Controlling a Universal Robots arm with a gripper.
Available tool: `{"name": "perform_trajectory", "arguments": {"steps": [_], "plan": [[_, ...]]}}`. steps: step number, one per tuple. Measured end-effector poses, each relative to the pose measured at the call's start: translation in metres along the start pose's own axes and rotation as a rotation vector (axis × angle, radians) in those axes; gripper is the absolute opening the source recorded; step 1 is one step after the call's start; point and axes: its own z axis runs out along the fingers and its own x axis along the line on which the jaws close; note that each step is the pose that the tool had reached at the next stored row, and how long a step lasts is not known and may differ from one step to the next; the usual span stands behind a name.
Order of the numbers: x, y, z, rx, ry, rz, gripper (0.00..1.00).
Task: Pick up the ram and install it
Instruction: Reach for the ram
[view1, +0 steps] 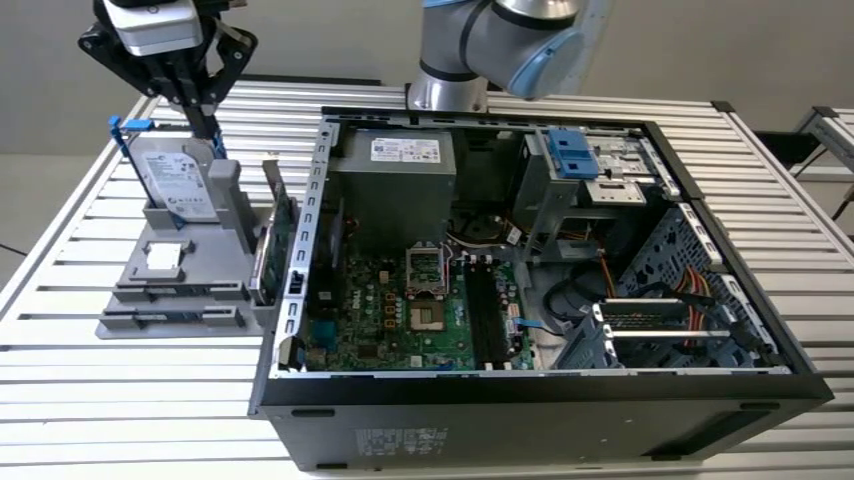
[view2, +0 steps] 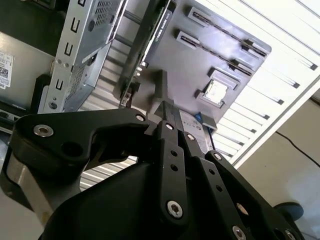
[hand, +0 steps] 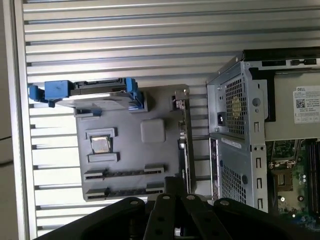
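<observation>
Robot gripper (view1: 211, 146), its fingers pressed together with nothing visibly held between them, hangs above a gray parts holder (view1: 174, 272) beside an open computer case (view1: 324, 200).

In the exterior view the gripper is over the holder's far end, just above the silver hard drive (view1: 180, 180) that stands there in a blue bracket. The ram (hand: 125, 173) appears to be the thin dark strip seated edge-on in one of two long slots at the holder's opposite end, well apart from the fingertips, though it is too slim to be sure. Inside the case, the black memory slots (view1: 483, 310) on the motherboard look empty. By my reading the task has barely started: the ram is not yet picked up and not yet installed.
</observation>
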Motion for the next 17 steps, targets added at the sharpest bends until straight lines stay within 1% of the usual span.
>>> {"name": "perform_trajectory", "arguments": {"steps": [10, 17], "plan": [[0.0151, -0.0011, -0.0003, 0.0, 0.0, 0.0, 0.0], [0.0242, -0.0017, -0.0005, -0.0001, 0.0001, -0.001, 0.0]]}}
